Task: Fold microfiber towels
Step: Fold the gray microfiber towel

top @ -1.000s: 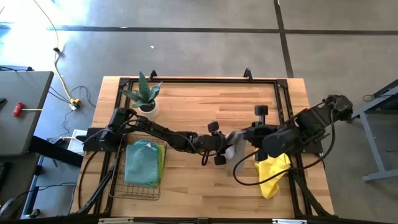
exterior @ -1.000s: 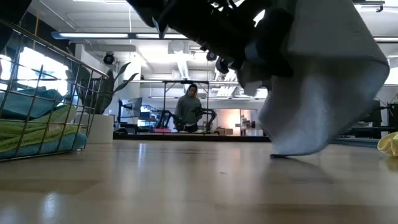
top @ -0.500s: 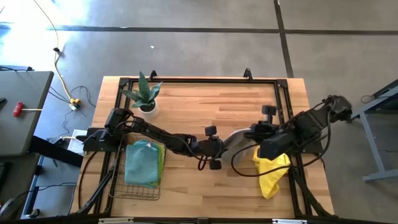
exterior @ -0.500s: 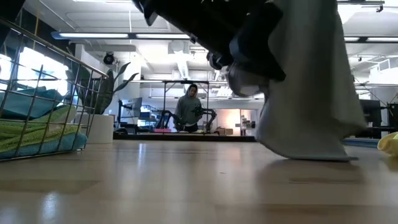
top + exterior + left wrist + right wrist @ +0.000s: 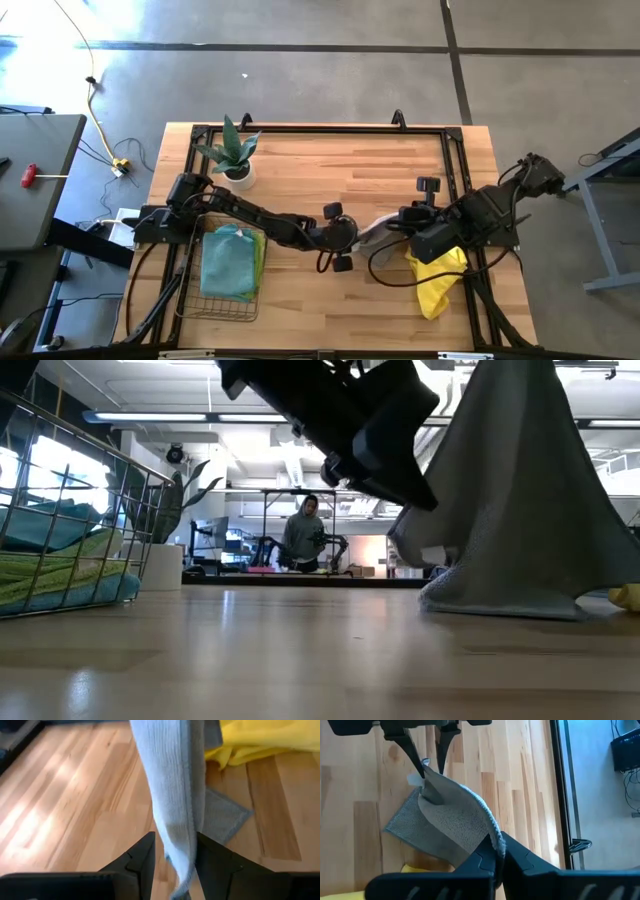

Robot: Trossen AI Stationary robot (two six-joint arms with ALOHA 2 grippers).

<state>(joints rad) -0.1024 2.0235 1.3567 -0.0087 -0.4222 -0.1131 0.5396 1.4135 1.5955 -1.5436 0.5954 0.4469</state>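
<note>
Wooden table [image 5: 300, 170] is carrying a wire basket [image 5: 232, 300] holding folded teal and green towels [image 5: 230, 262]; both grippers, left [image 5: 345, 233] and right [image 5: 408, 215], are pinching a grey towel [image 5: 375, 225] stretched across between them, hanging to the tabletop.

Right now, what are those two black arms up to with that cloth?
Both arms hold one pale grey microfiber towel stretched between them above the wooden table. The left gripper pinches one edge, the right gripper another, and the lower part drapes onto the wood. A crumpled bright yellow towel lies nearby; folded teal and green ones sit in the dark wire-mesh basket.
</note>
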